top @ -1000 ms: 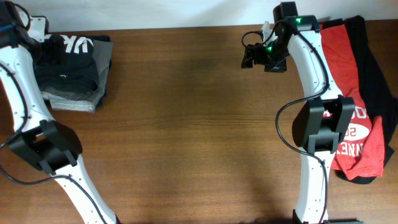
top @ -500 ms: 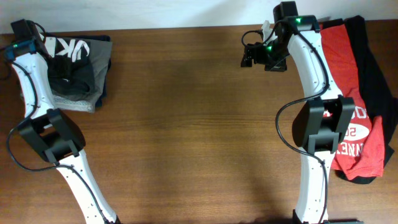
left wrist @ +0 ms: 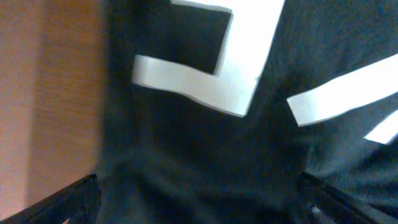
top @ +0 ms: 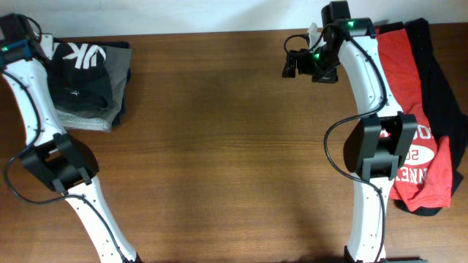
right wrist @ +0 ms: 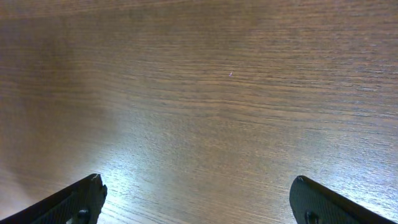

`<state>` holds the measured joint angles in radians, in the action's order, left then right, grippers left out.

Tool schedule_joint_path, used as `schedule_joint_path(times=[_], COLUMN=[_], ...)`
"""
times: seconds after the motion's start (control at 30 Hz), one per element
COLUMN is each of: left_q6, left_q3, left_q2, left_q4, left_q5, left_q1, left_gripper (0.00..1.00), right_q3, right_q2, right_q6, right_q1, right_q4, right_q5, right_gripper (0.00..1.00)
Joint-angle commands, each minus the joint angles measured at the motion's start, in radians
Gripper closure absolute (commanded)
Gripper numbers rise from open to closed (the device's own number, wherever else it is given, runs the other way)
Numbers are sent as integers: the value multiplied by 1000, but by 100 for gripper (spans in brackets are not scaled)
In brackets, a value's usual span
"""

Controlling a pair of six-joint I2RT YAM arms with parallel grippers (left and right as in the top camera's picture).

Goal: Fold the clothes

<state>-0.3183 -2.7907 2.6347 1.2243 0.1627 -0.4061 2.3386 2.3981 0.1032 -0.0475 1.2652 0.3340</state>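
A folded black T-shirt with white block letters (top: 84, 69) lies on a stack at the table's far left. It fills the left wrist view (left wrist: 205, 124). My left gripper (top: 50, 52) hovers over the shirt's far left edge, open and empty, with its fingertips (left wrist: 78, 200) wide apart above the cloth. My right gripper (top: 292, 64) is open and empty over bare wood at the far right centre, fingertips (right wrist: 84, 198) spread. A red white-printed T-shirt (top: 409, 102) lies spread at the right edge on top of another black garment (top: 444, 80).
A grey folded garment (top: 91, 119) lies under the black shirt, with a dark one (top: 124, 80) beneath it. The brown wooden table (top: 219, 146) spans the middle. The right arm's base (top: 315, 262) stands at the table's near edge, clear of the red shirt.
My left arm has come down lower at the stack's left edge. The black shirt now lies flatter with its letters showing. The right arm has not moved.
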Motion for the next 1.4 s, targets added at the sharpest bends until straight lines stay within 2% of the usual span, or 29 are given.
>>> schedule_joint_path(times=[0.0,0.17,0.2,0.43,0.7,0.9,1.0,1.27,1.37], left_q6=[16,19,39,105,105,105,105,105,105], left_q3=[-80,-98,-98,-98,-95,-95,-95,-95,-95], left_q2=[-135,-224,-258,-327,-320,-320,-320,-320,-320], left_q4=[42,103,121,171,161,161,161,161,161], left_q5=[-38,-228,-288,-451,-455,-455,-455,-455,-455], left_q1=[-7,-1,6,61,127,129,129,129,129], left_gripper=[1,1,1,1,1,1,1,1,1], right_q3=[103,342,450,802,800,800,800,800,799], right_q2=[-36,-36,-36,-47,-295,-462,-516,-575,-576], right_q6=[-3,-66,-94,-113,-100,125,184,154,-43], right_q1=[8,15,16,16,15,15,15,19,28], right_q4=[24,158,222,427,433,433,433,433,433], right_q5=[-5,-8,-9,-6,0,143,188,154,147], right_gripper=[1,1,1,1,1,1,1,1,1])
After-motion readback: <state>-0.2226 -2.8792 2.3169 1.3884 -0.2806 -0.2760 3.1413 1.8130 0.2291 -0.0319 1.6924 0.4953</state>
